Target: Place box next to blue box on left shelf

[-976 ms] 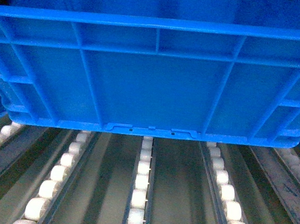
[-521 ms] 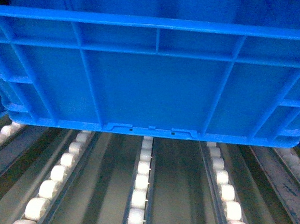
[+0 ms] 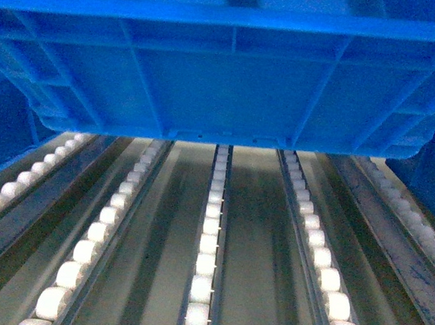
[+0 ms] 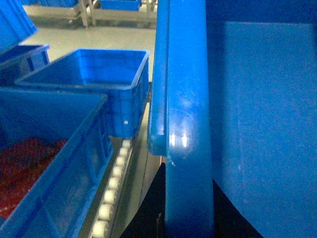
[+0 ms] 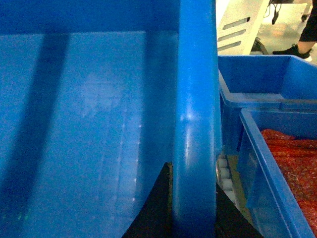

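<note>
Looking ahead from the head camera, you see the box [image 3: 224,80] filling the upper half of the view, its ribbed outer wall facing you and its thick rim running straight across the top. It is held up above the left shelf [image 3: 248,248], whose grey rails set with small white rollers run away from you beneath it. Its bottom edge hangs above the rollers.

Your left pincer [image 4: 148,218] shows only as a dark shape at the bottom of the left wrist view, set against the box's left rim; it appears to clamp that rim, though the fingers themselves are hidden. Your right pincer [image 5: 171,208] shows the same way in the right wrist view, dark material on both sides of the right rim, so it grips the rim there.

Beside the box's left wall you have a blue crate with red contents [image 4: 44,163] near the front edge of the shelf and an empty blue crate [image 4: 94,84] further back. On the right side, close to the box, another crate with red contents [image 5: 282,168] stands in front of a further blue crate [image 5: 262,79].
</note>
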### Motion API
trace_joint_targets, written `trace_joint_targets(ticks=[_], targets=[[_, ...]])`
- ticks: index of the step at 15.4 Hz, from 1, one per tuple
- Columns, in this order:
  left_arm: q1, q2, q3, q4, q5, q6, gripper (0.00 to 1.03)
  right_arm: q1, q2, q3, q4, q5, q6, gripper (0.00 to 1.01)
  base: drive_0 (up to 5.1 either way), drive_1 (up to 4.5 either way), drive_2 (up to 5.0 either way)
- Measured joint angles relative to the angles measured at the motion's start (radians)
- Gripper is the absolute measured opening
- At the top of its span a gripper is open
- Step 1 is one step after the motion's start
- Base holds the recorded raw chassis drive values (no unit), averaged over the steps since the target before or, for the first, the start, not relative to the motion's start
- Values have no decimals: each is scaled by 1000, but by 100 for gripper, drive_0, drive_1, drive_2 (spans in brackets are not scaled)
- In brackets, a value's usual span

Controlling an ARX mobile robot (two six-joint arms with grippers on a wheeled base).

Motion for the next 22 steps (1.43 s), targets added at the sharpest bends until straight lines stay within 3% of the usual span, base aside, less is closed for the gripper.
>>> trace_joint_targets(ticks=[2, 4, 7, 14, 16, 18, 19, 22], targets=[[0, -16, 12, -45, 3, 11, 6, -14, -16, 18, -111, -76, 17, 8, 0, 0, 0], [5, -20, 44, -265, 24, 13, 6, -23, -13, 16, -238, -136, 62, 8, 0, 0, 0], [11, -7, 51, -475, 54, -21, 6, -26, 6, -6, -354, -165, 86, 8, 0, 0, 0], [9, 22, 6, -555, 62, -48, 6, -26, 66, -49, -410, -180, 96, 8, 0, 0, 0], [4, 43, -35, -559, 73, -81, 6, -24, 81, -63, -422, -178, 81, 8, 0, 0, 0], [0, 49, -36, -552, 69, -85, 6, -18, 87, -54, -437, -159, 77, 8, 0, 0, 0], [0, 58, -42, -543, 57, -102, 13, -11, 93, -42, -448, -150, 64, 13, 0, 0, 0], [-7, 70, -55, -499, 49, -133, 43, 2, 90, -40, -415, -197, 55, 44, 0, 0, 0]])
